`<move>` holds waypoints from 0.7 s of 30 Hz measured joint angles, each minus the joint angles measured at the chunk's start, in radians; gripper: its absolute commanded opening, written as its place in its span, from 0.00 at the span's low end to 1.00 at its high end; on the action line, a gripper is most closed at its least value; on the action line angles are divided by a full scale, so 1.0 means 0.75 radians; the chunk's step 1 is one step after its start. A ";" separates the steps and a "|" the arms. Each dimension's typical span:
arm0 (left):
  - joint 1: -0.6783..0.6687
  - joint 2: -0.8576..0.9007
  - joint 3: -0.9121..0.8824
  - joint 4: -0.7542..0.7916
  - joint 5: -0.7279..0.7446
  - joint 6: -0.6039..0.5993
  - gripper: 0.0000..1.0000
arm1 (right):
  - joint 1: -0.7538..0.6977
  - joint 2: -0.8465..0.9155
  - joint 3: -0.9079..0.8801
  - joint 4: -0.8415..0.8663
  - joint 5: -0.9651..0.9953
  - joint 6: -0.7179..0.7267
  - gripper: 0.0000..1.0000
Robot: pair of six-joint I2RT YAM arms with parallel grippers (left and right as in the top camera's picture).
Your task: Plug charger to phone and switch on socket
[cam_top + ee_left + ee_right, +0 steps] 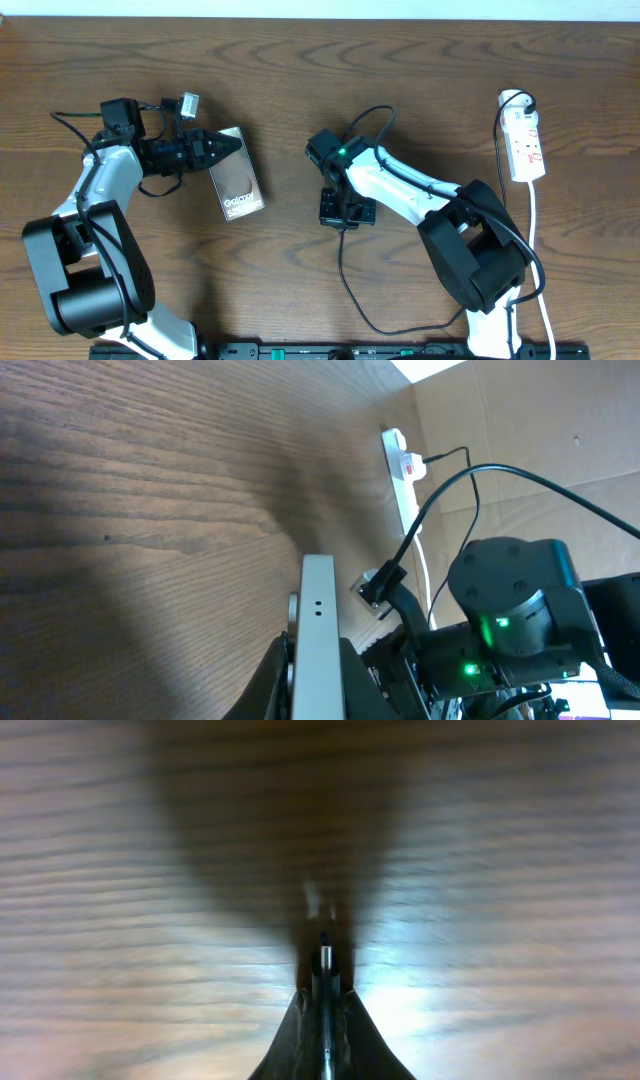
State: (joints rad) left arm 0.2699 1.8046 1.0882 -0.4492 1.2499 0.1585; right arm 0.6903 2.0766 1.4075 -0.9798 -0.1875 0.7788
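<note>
The phone [240, 190], glossy with white "Galaxy" lettering, is tilted at the left of the table. My left gripper [230, 146] is shut on its upper end. In the left wrist view the phone's grey edge [318, 622] stands between the jaws [318, 680]. My right gripper [344, 220] points down at the table's middle, shut on the charger's slim plug tip [324, 965]. The thin black charger cable [346, 282] trails toward the front edge. The white socket strip [526, 142] lies at the far right, apart from both grippers, and also shows in the left wrist view [402, 468].
A white cord [535, 232] runs from the socket down the right side. A white plug [523, 101] sits in the socket's far end. My right arm's base [431, 351] stands at the front right, my left arm's base [222, 351] at the front left.
</note>
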 measured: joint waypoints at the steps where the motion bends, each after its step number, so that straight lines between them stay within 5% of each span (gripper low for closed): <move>1: 0.000 0.000 0.000 0.000 0.001 0.000 0.07 | -0.003 0.001 0.000 0.021 -0.028 -0.023 0.01; 12: 0.001 0.000 0.000 0.000 0.000 -0.001 0.07 | -0.070 0.019 -0.003 0.246 -0.865 -0.862 0.01; 21: 0.001 0.000 0.000 0.000 0.000 -0.001 0.07 | -0.073 0.019 -0.003 0.242 -1.209 -1.343 0.01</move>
State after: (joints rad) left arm 0.2703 1.8046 1.0882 -0.4492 1.2499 0.1577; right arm 0.6357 2.0907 1.4052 -0.7982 -1.0939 -0.2287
